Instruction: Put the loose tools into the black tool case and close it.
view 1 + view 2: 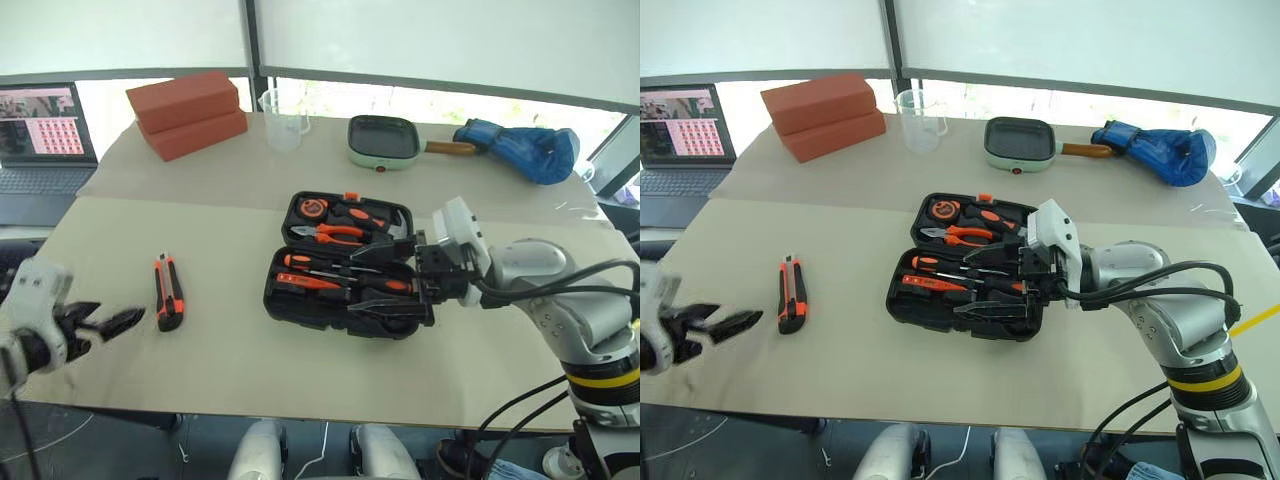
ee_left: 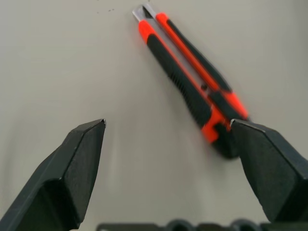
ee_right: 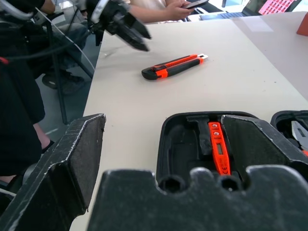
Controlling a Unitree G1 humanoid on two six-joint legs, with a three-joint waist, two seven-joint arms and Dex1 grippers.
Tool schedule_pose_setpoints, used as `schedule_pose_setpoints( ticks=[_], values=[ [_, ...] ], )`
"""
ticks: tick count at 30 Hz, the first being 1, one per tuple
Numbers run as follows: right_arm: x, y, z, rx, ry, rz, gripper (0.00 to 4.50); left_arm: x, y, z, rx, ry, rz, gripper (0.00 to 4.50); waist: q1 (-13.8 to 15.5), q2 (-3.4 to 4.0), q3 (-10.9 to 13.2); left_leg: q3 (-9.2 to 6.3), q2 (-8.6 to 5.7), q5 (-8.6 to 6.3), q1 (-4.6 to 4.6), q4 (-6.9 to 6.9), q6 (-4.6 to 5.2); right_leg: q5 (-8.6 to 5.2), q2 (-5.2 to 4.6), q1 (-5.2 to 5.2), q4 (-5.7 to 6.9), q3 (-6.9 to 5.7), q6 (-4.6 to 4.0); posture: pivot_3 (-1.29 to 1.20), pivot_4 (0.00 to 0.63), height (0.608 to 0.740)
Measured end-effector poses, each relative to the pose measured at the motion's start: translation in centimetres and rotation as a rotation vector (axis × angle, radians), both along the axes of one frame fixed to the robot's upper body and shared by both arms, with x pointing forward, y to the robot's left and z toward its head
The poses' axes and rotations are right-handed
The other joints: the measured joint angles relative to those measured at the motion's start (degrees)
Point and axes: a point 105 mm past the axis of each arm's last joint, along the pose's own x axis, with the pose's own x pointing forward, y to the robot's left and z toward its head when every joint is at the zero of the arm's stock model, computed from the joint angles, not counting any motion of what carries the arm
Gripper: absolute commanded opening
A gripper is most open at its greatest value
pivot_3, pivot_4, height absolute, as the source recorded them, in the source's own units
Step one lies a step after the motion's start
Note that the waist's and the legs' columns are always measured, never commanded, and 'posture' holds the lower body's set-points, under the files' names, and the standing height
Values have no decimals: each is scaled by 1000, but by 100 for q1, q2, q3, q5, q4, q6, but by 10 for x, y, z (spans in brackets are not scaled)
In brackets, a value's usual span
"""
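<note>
Here, utility knife beside spread left pincer

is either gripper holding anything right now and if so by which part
Nothing is held. The left gripper is open beside the utility knife; the right gripper is open over the black tool case.

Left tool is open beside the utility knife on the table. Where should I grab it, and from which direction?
Grip the utility knife across its thick black-and-orange handle, around the middle, coming straight down from above. It lies flat and alone on the table, so only its long sides are free to pinch. The left tool, open, sits just off its near end; turn it to close across the knife's width.
</note>
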Motion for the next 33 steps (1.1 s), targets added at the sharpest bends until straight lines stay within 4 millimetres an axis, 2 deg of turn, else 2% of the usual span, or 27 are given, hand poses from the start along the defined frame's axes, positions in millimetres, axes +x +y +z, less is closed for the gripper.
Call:
schedule_pose_setpoints(
  ticks=[6,9,12,15,23,24,25,28,29,30,32,33],
  values=[
    [-4,2,-4,10,8,-18,4500,20,3,-4,4,103,122,4479,-138,-2,0,6,-2,9,2,-53,-15,2,-2,-24,-3,13,-5,0,150,740],
    [-5,2,-4,23,0,-46,4500,29,2,-16,-12,146,160,4479,-139,-2,0,5,-1,12,4,-63,-19,2,-6,-25,-6,15,-6,0,150,740],
    [-4,1,-4,40,-7,-81,4500,40,-11,-29,-51,186,151,4479,-121,-6,2,5,-1,12,2,-61,-19,2,-7,-23,-7,14,-6,0,150,740],
    [-7,2,-5,43,-12,-98,4500,49,-20,-29,-44,194,134,4479,-84,-10,4,4,-4,13,3,-60,-21,3,-9,-21,-7,14,-6,0,150,740],
    [-9,1,-7,49,-9,-142,4500,57,-30,-33,-21,215,128,4479,-15,-4,1,4,-8,15,25,-62,-23,2,-13,-5,-6,16,-6,0,150,740],
    [-10,0,-6,55,-12,-144,4500,57,-31,-34,-21,216,127,3952,-6,-3,0,4,-8,15,27,-63,-23,2,-13,-3,-6,17,-6,0,150,740],
    [-10,0,-5,60,-15,-146,4500,57,-30,-34,-17,218,134,3783,0,-3,0,4,-9,15,28,-63,-23,2,-13,-3,-6,17,-5,0,150,740],
    [-11,0,-5,63,-12,-146,4500,57,-30,-35,-20,223,138,2698,8,-3,0,5,-12,15,28,-64,-22,2,-15,-3,-7,17,-5,0,150,740],
    [-11,-1,-5,63,-11,-150,4500,57,-31,-36,-20,224,139,2462,10,-3,0,5,-13,15,28,-64,-22,2,-16,-3,-6,17,-5,0,150,740],
    [-11,-1,-5,62,-12,-153,4500,57,-31,-36,-24,225,136,2018,11,-3,0,5,-14,15,28,-64,-22,2,-17,-2,-7,17,-5,0,150,740],
    [-10,-2,-5,61,-15,-160,4500,56,-33,-36,-33,226,128,1563,8,-2,0,5,-14,15,30,-65,-22,2,-16,-2,-7,17,-5,0,150,740],
    [-10,-2,-5,59,-16,-161,4500,56,-33,-36,-35,228,128,1546,6,-2,-1,5,-17,15,31,-67,-23,2,-16,-2,-7,18,-5,0,150,740]
  ],
)
